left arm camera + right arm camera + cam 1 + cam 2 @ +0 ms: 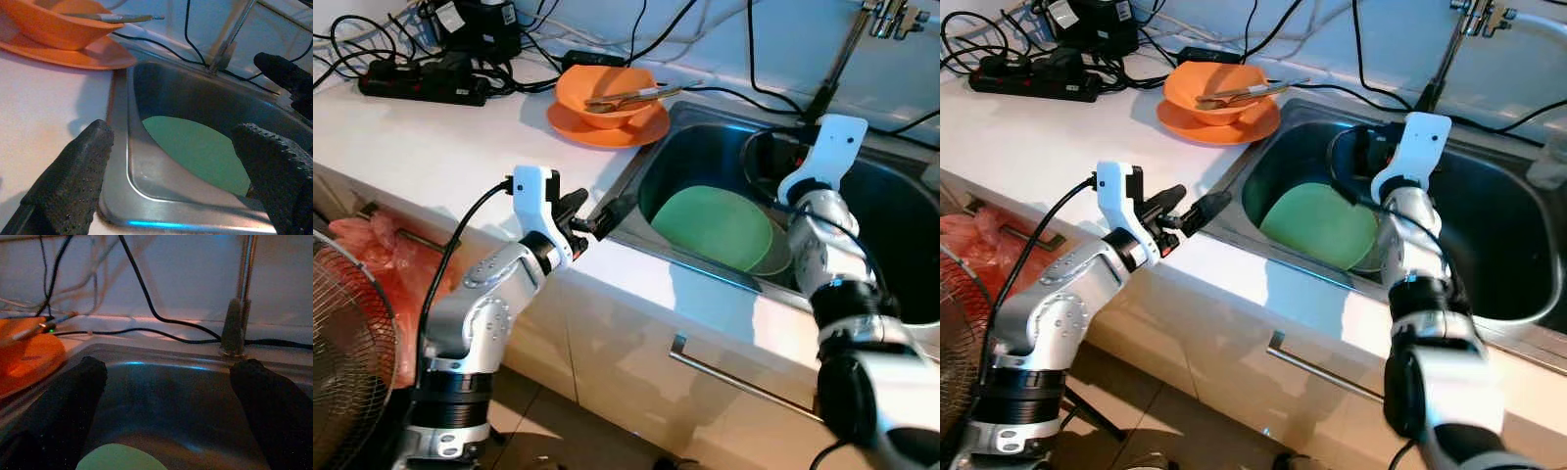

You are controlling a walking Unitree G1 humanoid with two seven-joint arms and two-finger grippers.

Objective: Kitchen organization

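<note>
**Green plate in sink: pickup approach**

Green plate (713, 226) lying tilted in steel sink (891, 225), partly over a second dish. Right gripper (166, 396) above it, jaws spread, empty. Left gripper (171, 171) at sink's near rim, jaws wide, empty. Suggested: descend onto raised plate edge, pinch rim, lift clear of sink wall. Orange bowl (605, 94) with utensils on worktop (431, 147) beside.

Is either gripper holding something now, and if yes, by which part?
Nothing is held. The left gripper is open at the sink's near corner, and the right gripper is open above the green plate.
</note>
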